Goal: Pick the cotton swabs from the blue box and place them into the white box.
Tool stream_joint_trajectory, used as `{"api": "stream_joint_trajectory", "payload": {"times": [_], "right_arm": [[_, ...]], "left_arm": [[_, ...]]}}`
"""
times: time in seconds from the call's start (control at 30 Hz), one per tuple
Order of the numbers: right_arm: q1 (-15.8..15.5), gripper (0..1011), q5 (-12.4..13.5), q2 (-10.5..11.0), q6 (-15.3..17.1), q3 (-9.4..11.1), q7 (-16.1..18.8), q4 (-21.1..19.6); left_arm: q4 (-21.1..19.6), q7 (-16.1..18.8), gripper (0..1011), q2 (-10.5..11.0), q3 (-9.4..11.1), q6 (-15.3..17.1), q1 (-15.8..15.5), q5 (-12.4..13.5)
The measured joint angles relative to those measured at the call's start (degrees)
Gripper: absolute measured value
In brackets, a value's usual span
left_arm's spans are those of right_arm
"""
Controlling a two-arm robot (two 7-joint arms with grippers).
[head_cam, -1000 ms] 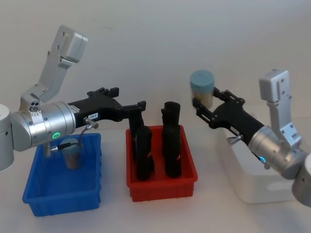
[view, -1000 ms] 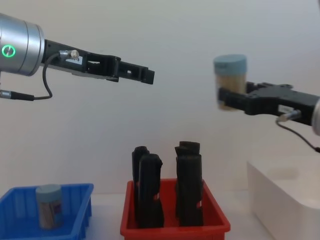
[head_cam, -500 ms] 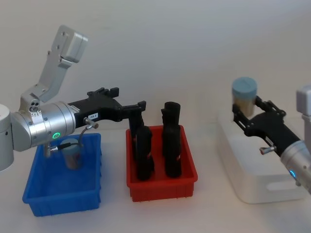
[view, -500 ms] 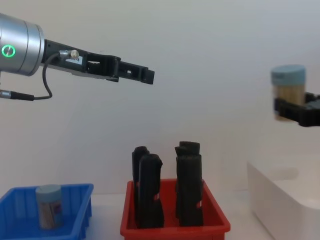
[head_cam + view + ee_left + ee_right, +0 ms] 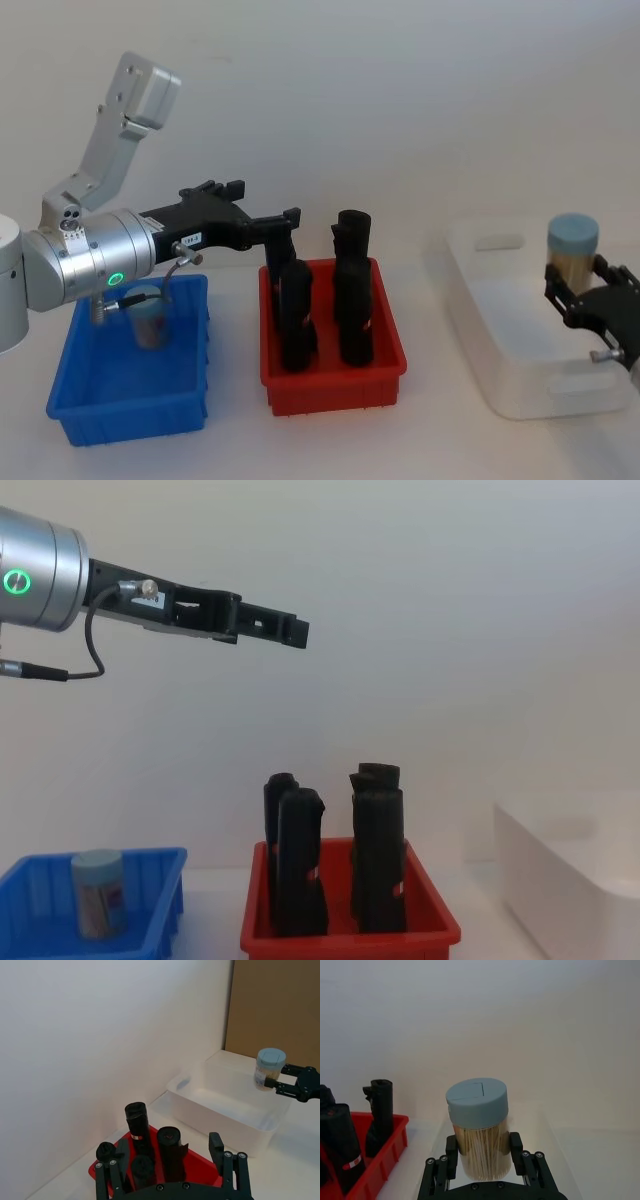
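A cotton swab jar (image 5: 572,243) with a pale blue lid is held upright in my right gripper (image 5: 577,282), which is shut on it above the right part of the white box (image 5: 540,395). The right wrist view shows the jar (image 5: 479,1130) between the fingers (image 5: 516,1146). From the left wrist view the jar (image 5: 269,1067) hangs over the white box (image 5: 220,1115). A second cotton swab jar (image 5: 150,316) stands in the blue box (image 5: 120,415), also in the chest view as jar (image 5: 100,892) and box (image 5: 160,905). My left gripper (image 5: 265,200) is open, raised above the left side of the red bin.
A red bin (image 5: 330,385) with several tall black upright objects (image 5: 352,290) stands between the blue box and the white box. The left arm's silver body hangs over the blue box. A white wall closes the back.
My right gripper has carried the jar to the right and down, from near the red bin to above the white box, leaving the chest view. The left arm has not moved.
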Motion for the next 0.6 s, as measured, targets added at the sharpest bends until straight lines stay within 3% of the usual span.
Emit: {"api": "stream_joint_trajectory", "payload": {"times": [0.2, 0.6], "right_arm": [[-1.7, 629, 1.9, 0.5, 0.8, 0.6, -0.6, 1.4], [-2.3, 628, 3.0, 0.6, -0.2, 0.9, 0.2, 3.8]], "left_arm": [[0.0, 0.0, 1004, 0.0, 0.0, 0.0, 0.0, 0.0], [0.0, 0.0, 1004, 0.0, 0.0, 0.0, 0.0, 0.0]]}}
